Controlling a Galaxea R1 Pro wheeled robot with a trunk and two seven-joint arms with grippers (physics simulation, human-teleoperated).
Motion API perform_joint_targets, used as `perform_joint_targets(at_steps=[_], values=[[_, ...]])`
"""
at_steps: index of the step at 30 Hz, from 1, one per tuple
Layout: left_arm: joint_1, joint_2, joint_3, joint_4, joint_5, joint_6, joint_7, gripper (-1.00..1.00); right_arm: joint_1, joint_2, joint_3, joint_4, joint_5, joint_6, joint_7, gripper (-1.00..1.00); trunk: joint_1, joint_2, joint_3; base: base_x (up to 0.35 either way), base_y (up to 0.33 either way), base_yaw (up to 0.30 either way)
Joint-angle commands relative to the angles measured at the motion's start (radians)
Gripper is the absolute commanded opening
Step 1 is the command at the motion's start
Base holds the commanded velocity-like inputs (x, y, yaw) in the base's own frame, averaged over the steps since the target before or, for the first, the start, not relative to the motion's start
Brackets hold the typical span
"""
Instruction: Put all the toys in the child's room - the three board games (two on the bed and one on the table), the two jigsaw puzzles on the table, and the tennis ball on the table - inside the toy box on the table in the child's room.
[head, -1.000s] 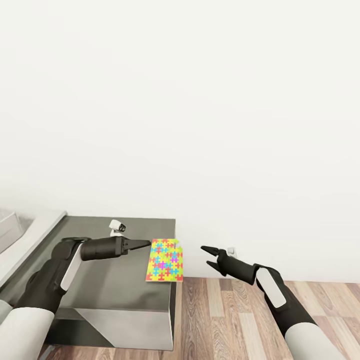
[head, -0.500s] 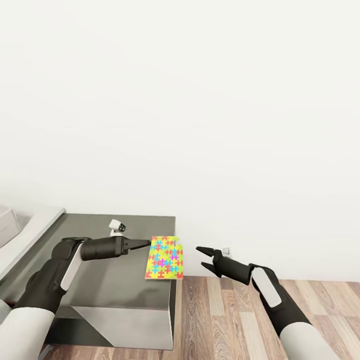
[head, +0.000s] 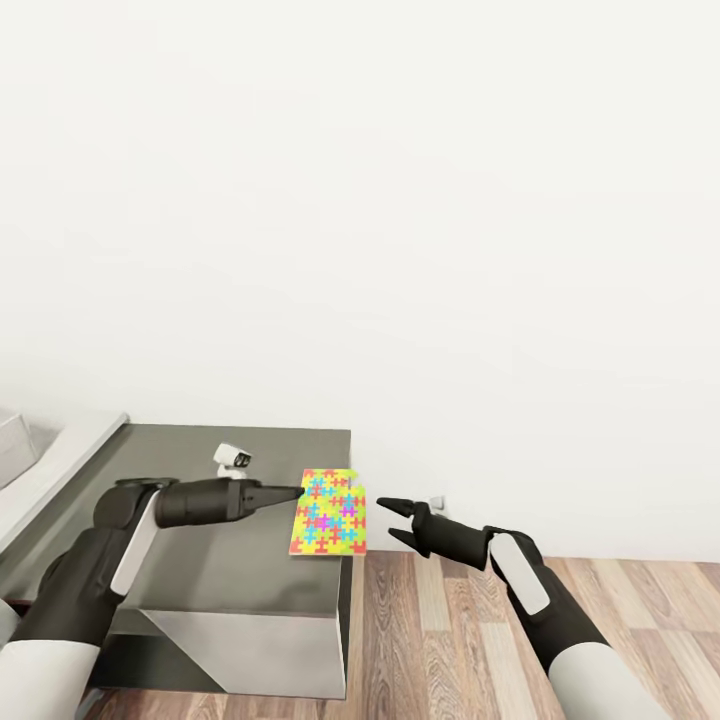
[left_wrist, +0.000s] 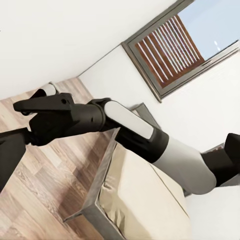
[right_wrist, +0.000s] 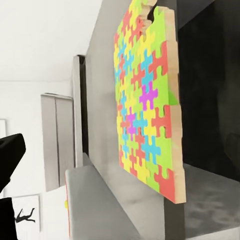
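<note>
One jigsaw puzzle (head: 330, 512), a bright sheet of interlocking pieces, lies flat on the dark-grey cabinet top (head: 200, 560). Its right edge hangs a little over the cabinet's side. My left gripper (head: 297, 492) is shut to a point, with its tip at the puzzle's left edge. My right gripper (head: 385, 519) is open and hovers just right of the overhanging edge, apart from it. The right wrist view shows the puzzle (right_wrist: 147, 100) close up, thick and edge-on, with nothing between my fingers. A strip of the pale table (head: 70, 450) runs along the far left.
A small white camera is mounted on my left gripper. Wood-plank floor (head: 470, 640) lies below my right arm, with a blank white wall behind. The left wrist view shows the bed (left_wrist: 145, 200) and a dark-framed window (left_wrist: 175, 45).
My right gripper has moved left, closer to the puzzle's overhanging edge. The left gripper's tip has closed the small gap to the puzzle's left edge. The puzzle has barely moved.
</note>
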Motion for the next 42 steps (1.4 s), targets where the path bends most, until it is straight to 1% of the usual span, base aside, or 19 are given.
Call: perform_joint_targets(at_steps=[1,9,11,19,24,33,42], values=[[0.001,0.0,0.0,-0.003,0.003,0.01,-0.001,1.0,-0.001,-0.001,0.002,0.0,0.003,0.001,0.005,1.0,0.0,0.0,-0.001,0.0,0.0,0.0],[0.006,0.001,-0.001,-0.03,0.005,0.012,-0.003,1.0,-0.001,-0.002,0.006,0.0,0.003,0.001,0.005,1.0,0.0,0.0,-0.001,0.145,0.031,0.0],[0.008,0.004,-0.001,-0.038,0.006,0.012,-0.004,1.0,-0.002,-0.002,0.006,0.0,0.003,0.001,0.005,1.0,0.0,0.0,-0.001,0.107,0.034,0.0],[0.022,0.004,-0.001,-0.069,0.006,0.011,-0.007,1.0,-0.001,-0.002,0.006,-0.001,0.003,0.0,0.005,1.0,0.0,0.0,-0.001,0.027,0.013,0.0],[0.032,0.003,-0.001,-0.088,0.006,0.011,-0.008,1.0,-0.001,-0.002,0.006,-0.001,0.003,0.0,0.005,1.0,0.0,0.0,-0.001,0.003,0.131,0.0],[0.035,0.001,-0.001,-0.093,0.006,0.011,-0.009,1.0,-0.002,-0.004,0.006,-0.001,0.003,0.0,0.005,1.0,0.0,0.0,-0.001,0.0,0.032,0.0],[0.036,0.001,-0.001,-0.093,0.006,0.011,-0.009,1.0,-0.001,-0.011,0.006,0.0,0.002,-0.001,0.005,1.0,0.0,0.0,-0.001,0.0,0.001,0.0]])
